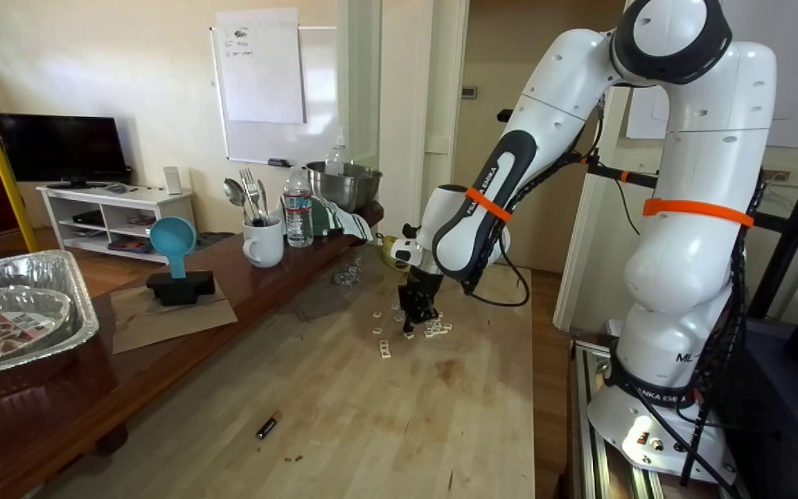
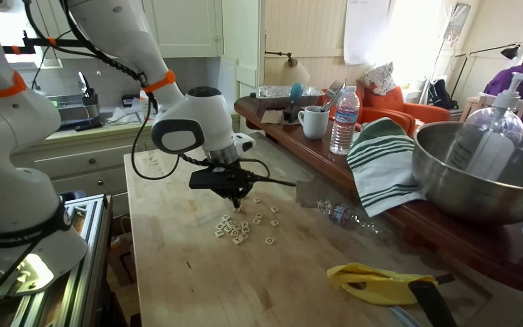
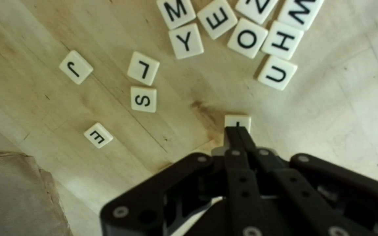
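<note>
Robotiq gripper (image 3: pixel 238 130) pointing down, jaws standing pressed together, partly covering letter tile (image 3: pixel 236 120) lying on wooden tabletop (image 1: pixel 399 423); contact unclear. S tile (image 3: pixel 143 99), U tile (image 3: pixel 277 72) lying near; Y tile (image 3: pixel 186 41) lying farther off.

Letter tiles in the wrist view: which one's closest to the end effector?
The partly hidden tile at the end effector, only a bit of its letter showing. The others, like the S tile, lie farther off, uncovered.

Smooth tiles (image 3: pixel 186 41), wooden tabletop (image 1: pixel 343 402), metal bowl (image 2: pixel 466 195)
</note>
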Controlling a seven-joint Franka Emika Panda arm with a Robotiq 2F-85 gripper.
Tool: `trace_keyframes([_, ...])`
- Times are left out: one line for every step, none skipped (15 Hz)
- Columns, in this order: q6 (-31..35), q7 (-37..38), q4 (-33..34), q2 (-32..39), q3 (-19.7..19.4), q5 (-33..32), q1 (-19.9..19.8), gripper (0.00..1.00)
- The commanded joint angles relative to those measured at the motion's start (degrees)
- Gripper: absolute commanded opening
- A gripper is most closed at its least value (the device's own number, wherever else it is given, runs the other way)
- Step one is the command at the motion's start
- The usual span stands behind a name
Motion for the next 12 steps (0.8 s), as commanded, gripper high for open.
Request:
trace_keyframes([0.06, -1.46, -1.35, -0.97, -1.40, -3.12, -0.11, 0.00])
trace_keyframes([0.34, -1.15, -1.27, -0.66, -1.90, -4.19, 0.08, 0.00])
trace_keyframes([0.63, -1.06, -1.13, -0.27, -2.03, -4.64, 0.07, 0.00])
trace_keyframes([0.82, -0.69, -0.84, 0.20, -2.27, -5.14, 0.15, 0.00])
trace_keyframes([0.87, -0.11, -0.66, 0.41, -2.57, -5.69, 0.33, 0.00])
trace_keyframes([1.14, 0.08, -0.45, 0.82, -2.52, -5.72, 0.41, 0.00])
trace_keyframes([0.87, 0.75, -0.24, 0.96, -2.78, -6.20, 0.72, 0.00])
trace_keyframes([0.92, 0.98, -0.04, 1.27, -2.69, -6.23, 0.89, 0.00])
trace_keyframes([0.73, 1.72, 0.10, 1.32, -2.95, -6.78, 1.22, 0.00])
trace_keyframes([0.70, 2.15, 0.34, 1.57, -2.91, -6.85, 1.39, 0.00])
trace_keyframes([0.51, 3.07, 0.52, 1.61, -3.29, -7.41, 1.74, 0.00])
trace_keyframes([0.38, 4.21, 0.67, 1.60, -3.89, -8.35, 2.24, 0.00])
